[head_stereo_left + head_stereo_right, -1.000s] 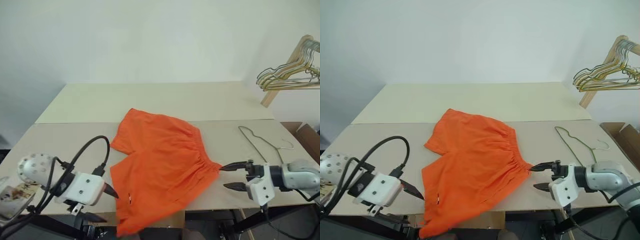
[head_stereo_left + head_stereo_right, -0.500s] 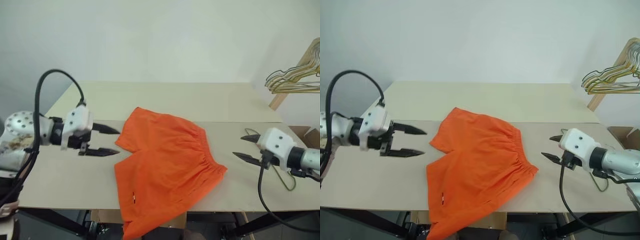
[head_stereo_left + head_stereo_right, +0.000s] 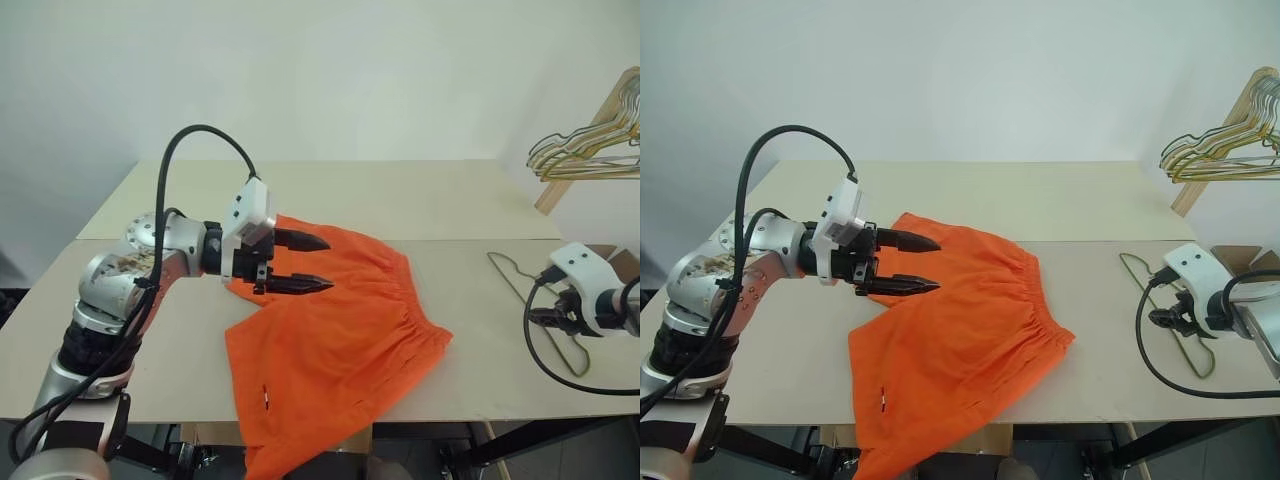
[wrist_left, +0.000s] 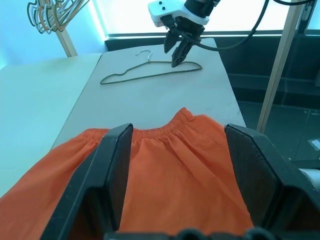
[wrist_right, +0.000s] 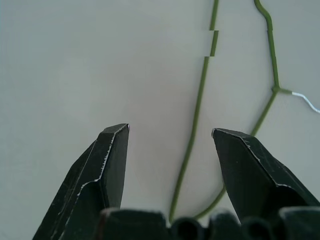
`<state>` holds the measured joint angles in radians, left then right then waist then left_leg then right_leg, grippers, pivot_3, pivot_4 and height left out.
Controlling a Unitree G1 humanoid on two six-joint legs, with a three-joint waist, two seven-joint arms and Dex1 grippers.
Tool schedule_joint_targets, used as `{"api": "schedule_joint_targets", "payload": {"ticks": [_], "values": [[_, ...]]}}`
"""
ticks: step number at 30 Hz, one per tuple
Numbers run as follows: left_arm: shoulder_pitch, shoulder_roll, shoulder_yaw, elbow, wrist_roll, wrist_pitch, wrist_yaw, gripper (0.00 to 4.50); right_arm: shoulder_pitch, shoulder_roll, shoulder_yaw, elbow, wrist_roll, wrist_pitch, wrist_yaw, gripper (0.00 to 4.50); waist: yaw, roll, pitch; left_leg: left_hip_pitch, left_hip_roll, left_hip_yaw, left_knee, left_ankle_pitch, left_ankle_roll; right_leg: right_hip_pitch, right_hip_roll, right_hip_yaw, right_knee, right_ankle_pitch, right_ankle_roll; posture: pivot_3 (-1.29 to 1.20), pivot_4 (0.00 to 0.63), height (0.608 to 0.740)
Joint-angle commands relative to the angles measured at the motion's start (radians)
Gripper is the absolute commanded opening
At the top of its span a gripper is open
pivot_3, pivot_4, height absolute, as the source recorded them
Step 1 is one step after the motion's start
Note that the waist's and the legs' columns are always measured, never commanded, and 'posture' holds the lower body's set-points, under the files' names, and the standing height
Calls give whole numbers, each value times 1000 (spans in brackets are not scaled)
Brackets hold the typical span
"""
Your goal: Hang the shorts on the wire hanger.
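The shorts [image 3: 335,335] are spread flat mid-tabletop [image 3: 420,200] beneath the left pincer [image 3: 305,263], which is held released, while the wire hanger [image 3: 540,305] lies at the right edge. The right pincer [image 5: 170,150] (the nearer one, also released and empty) is poised directly above the hanger, one wire side running lengthwise between its fingers. This alignment is given by the right wrist view; the whole triangle and hook are seen from the left wrist.

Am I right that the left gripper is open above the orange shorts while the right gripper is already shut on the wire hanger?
Not quite: the right gripper is open over the wire hanger, not shut, as the right wrist view shows. The left gripper is indeed open above the orange shorts.
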<state>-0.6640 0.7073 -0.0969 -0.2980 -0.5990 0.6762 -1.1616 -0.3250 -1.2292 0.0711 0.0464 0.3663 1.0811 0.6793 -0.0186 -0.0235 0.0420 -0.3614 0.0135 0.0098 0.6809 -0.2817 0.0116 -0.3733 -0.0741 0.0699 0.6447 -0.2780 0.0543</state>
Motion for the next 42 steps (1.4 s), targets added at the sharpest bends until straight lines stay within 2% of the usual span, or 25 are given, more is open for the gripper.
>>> {"api": "schedule_joint_targets", "payload": {"ticks": [1, 7, 25, 29, 36, 42], "values": [[18, 17, 34, -35, -18, -12, -2, 3160, -32, -24, 34, 58, -53, -32, 66, 3157, -1, 1, 2, 0, 0, 0, 0, 0, 0, 0, 0, 0, 0, 0, 0, 1, 44, 740], [58, 33, 56, -68, -34, 1, 11, 3160, -11, -20, 61, 107, -83, -53, 150, 3157, 1, 2, 5, -1, 0, 0, 0, 0, 0, -1, 0, 0, 0, 0, 0, 10, 53, 740], [85, 50, 53, -94, -44, -3, 23, 3160, 11, 47, 78, 301, -160, -131, 266, 3157, -2, 2, 15, -1, 0, 0, 0, 0, 0, -1, 0, 0, -1, 0, 0, 9, 72, 740], [84, 51, 55, -93, -46, -1, 21, 3199, -22, 89, 88, 365, -198, -165, 266, 2321, -6, -5, 19, 2, 1, 0, 0, 0, 0, 1, 1, 0, -1, 0, 0, 14, 76, 740], [101, 66, 72, -111, -60, 9, 20, 3199, -21, 110, 94, 379, -236, -184, 294, 44, -1, -14, 25, 4, 1, -2, -1, 0, 0, 4, 1, 0, -2, 0, 0, 23, 81, 740], [106, 78, 77, -114, -72, 7, 21, 3199, 11, 105, 80, 338, -252, -178, 299, 44, 3, -14, 25, 4, 1, -6, -1, 0, 0, 4, 0, 0, -3, 0, 0, 18, 73, 740]]}}
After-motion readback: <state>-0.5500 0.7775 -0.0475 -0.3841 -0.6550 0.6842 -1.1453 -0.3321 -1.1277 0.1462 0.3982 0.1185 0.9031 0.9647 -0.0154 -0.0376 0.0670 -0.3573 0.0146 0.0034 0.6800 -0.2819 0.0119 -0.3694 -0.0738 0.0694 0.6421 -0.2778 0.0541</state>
